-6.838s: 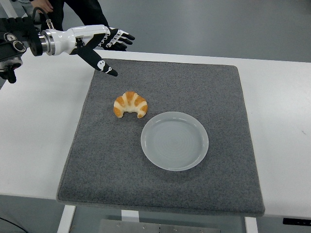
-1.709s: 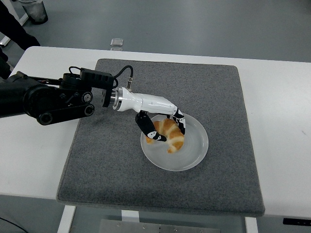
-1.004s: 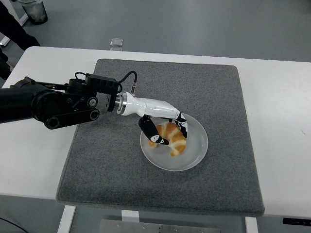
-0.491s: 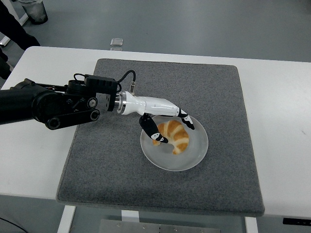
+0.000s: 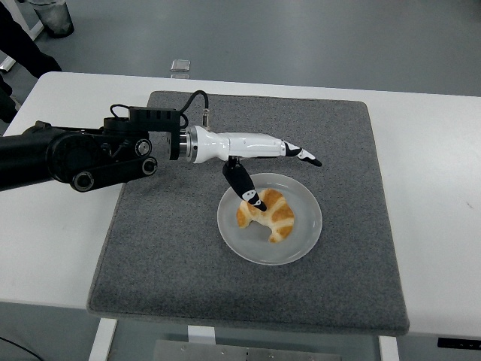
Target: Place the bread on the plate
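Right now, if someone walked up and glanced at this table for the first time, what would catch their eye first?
Probably the golden croissant lying on the pale round plate, right of centre on the grey mat. Next would be the left hand, white with black-tipped fingers, spread open just above the plate's far-left rim, its thumb pointing down at the croissant. It reaches in on a bulky black arm from the left.
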{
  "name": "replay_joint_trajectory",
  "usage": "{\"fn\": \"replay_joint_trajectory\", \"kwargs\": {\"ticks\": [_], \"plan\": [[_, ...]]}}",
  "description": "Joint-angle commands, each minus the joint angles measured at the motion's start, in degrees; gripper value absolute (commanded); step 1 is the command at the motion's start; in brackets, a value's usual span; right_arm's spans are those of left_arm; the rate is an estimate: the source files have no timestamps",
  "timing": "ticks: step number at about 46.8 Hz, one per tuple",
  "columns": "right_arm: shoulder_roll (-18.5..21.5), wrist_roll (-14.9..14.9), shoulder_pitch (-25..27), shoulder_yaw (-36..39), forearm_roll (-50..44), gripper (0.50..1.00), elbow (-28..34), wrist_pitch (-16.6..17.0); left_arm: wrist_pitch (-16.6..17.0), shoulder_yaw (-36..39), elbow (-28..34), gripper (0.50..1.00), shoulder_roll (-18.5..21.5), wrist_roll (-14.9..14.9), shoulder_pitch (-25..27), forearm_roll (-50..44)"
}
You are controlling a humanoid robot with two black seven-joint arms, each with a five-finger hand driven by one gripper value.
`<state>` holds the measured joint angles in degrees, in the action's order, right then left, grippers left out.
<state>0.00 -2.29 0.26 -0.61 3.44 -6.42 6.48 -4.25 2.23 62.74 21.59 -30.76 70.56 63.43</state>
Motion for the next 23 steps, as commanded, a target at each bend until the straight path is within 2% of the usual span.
{"fn": "replay_joint_trajectory", "kwargs": {"ticks": [1, 9, 17, 23], "plan": [[0.0, 0.0, 0.0, 0.0, -0.01, 0.952, 0.0, 0.03, -0.24, -2.84, -0.07, 0.994, 0.38, 0.0, 0.01, -2.26], [0.0, 0.0, 0.0, 0.0, -0.01, 0.952, 0.0, -0.06, -0.15, -8.28, -0.51, 0.994, 1.53, 0.0, -1.13, -10.77], [0.0, 0.0, 0.0, 0.0, -0.01, 0.952, 0.0, 0.03, 0.47, -16.1, -2.36, 0.994, 1.62, 0.27, -4.99, -24.3], [0.0, 0.0, 0.0, 0.0, 0.08, 0.952, 0.0, -0.06, 0.47, -21.47, -6.39, 0.994, 1.62, 0.79, -7.45, -36.96]]}}
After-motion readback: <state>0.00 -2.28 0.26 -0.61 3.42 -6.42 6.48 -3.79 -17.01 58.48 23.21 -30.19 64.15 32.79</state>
